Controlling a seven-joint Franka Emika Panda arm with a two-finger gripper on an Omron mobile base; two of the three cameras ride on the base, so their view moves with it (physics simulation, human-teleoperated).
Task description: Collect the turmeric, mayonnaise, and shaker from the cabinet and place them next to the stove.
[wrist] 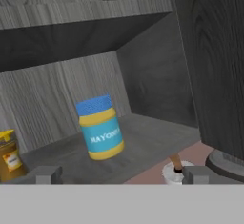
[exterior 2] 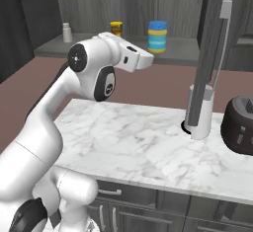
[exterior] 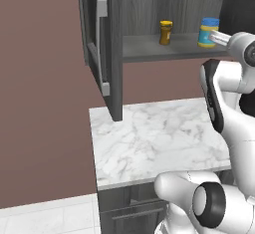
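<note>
The white arm (exterior 2: pixel 94 73) reached up from the base over the marble table (exterior: pixel 159 138), its wrist raised toward the open cabinet (exterior: pixel 112 39). In the hand view the claw (wrist: pixel 116 174) stood with its two dark fingertips (wrist: pixel 45 174) spread wide apart, nothing between them, just short of the shelf edge. On the table to the right, in the right base view, stood a white cylindrical holder (exterior 2: pixel 200 112) and, beside it, a dark rounded appliance (exterior 2: pixel 239 125), partly cut by the frame edge.

Beyond the claw, on the cabinet's lower shelf (exterior 2: pixel 178 53), the mayonnaise (wrist: pixel 100 127) stood upright, its blue lid on, near the middle of the shelf and well clear of the fingertips. The turmeric (exterior: pixel 166 32), with its yellow lid, stood upright to the left of the mayonnaise and apart from it; in the hand view it showed at the left edge. Farther left along the same shelf, in the right base view, the shaker (exterior 2: pixel 66 32) stood alone, well apart from both jars. The cabinet doors hung open, one with its pale bar handle (exterior: pixel 102 49) at the left, the other edge-on at the right.
</note>
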